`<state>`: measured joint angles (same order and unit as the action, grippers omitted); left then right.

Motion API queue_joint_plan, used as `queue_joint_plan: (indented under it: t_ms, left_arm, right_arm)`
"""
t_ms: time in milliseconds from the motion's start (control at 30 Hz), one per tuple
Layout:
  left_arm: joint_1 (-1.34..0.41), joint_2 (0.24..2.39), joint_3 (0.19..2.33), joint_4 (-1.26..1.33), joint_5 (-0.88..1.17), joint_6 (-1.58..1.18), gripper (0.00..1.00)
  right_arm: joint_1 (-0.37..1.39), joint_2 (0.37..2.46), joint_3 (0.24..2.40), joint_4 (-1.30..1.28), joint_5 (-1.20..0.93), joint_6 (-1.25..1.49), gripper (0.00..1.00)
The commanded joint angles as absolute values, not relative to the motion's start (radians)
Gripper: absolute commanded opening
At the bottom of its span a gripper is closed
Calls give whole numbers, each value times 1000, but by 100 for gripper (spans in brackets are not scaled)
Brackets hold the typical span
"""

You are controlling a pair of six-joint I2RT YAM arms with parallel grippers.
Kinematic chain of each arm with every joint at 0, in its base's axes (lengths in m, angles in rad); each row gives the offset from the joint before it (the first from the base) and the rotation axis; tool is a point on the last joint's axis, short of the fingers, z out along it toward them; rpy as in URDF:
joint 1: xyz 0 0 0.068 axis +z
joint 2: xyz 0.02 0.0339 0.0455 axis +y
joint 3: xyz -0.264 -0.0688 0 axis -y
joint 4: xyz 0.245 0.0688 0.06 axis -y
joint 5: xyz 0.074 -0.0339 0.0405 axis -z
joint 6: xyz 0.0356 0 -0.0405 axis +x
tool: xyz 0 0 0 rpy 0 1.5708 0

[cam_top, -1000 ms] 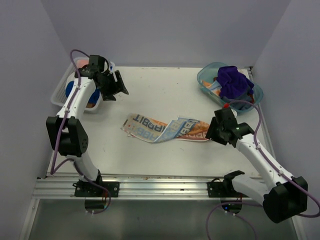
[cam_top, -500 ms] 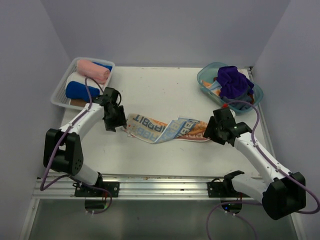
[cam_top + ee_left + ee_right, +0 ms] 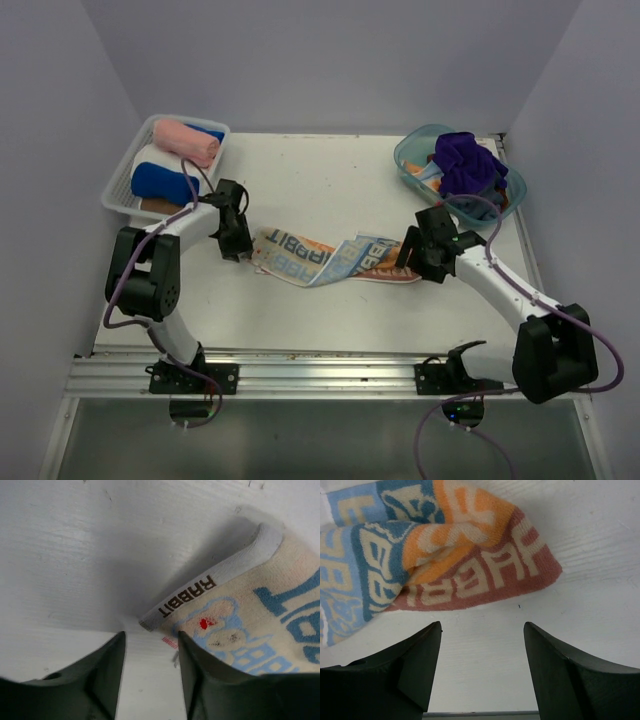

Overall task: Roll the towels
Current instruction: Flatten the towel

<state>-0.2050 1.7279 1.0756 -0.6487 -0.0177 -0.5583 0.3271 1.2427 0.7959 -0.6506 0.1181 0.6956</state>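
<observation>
Overhead looks down; close wrist views share the towel (image 3: 330, 260).

The printed towel (image 3: 445, 555) is seen as soft, looped cloth; the white worktop (image 3: 600, 540) is finished matt, faintly grained.

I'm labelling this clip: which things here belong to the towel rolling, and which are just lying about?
Part of the job: printed towel, pink towel, white towel, blue towel, purple towel.
Just lying about: basket, tub.
</observation>
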Motion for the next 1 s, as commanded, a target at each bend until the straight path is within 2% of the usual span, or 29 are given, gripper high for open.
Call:
queue_joint_plan:
  t_ms: [0, 67, 100, 133, 333, 400, 667, 700, 733, 767, 800, 833, 900, 967]
  left_arm:
    - [-202, 1750, 1108, -584, -6, -561, 37]
    - [-202, 1750, 1109, -592, 20, -561, 24]
    - [-202, 1743, 1112, -595, 21, -561, 9]
    - [-202, 1741, 1114, -598, 23, -558, 0]
    - [-202, 1680, 1143, -664, 5, -557, 0]
    - [-203, 1640, 1149, -683, 5, -558, 0]
    - [-202, 1584, 1141, -686, 11, -566, 0]
    - [-202, 1594, 1140, -686, 18, -563, 5]
    - [-202, 1603, 1137, -686, 20, -555, 16]
    - [-202, 1620, 1126, -674, 23, -555, 31]
    - [-202, 1627, 1118, -663, 15, -555, 56]
    - [-202, 1634, 1108, -634, 9, -552, 64]
    - [-202, 1670, 1104, -630, 5, -549, 64]
    - [-202, 1699, 1104, -632, 6, -543, 60]
  right_arm:
    - [325, 1284, 871, -580, 115, 693, 71]
    - [325, 1304, 884, -586, 146, 684, 71]
    - [325, 1315, 894, -587, 158, 680, 71]
    - [324, 1330, 897, -595, 172, 673, 71]
    - [375, 1367, 960, -587, 164, 654, 66]
    - [416, 1402, 1035, -612, 244, 638, 67]
    - [515, 1632, 1286, -652, 298, 557, 74]
    - [518, 1697, 1316, -660, 307, 551, 74]
    - [518, 1728, 1345, -672, 311, 536, 74]
    - [518, 1758, 1398, -675, 311, 525, 75]
    - [518, 1820, 1426, -683, 314, 514, 75]
    - [518, 1847, 1451, -692, 322, 496, 74]
    - [518, 1922, 1509, -692, 301, 477, 73]
    - [520, 1969, 1549, -695, 244, 463, 72]
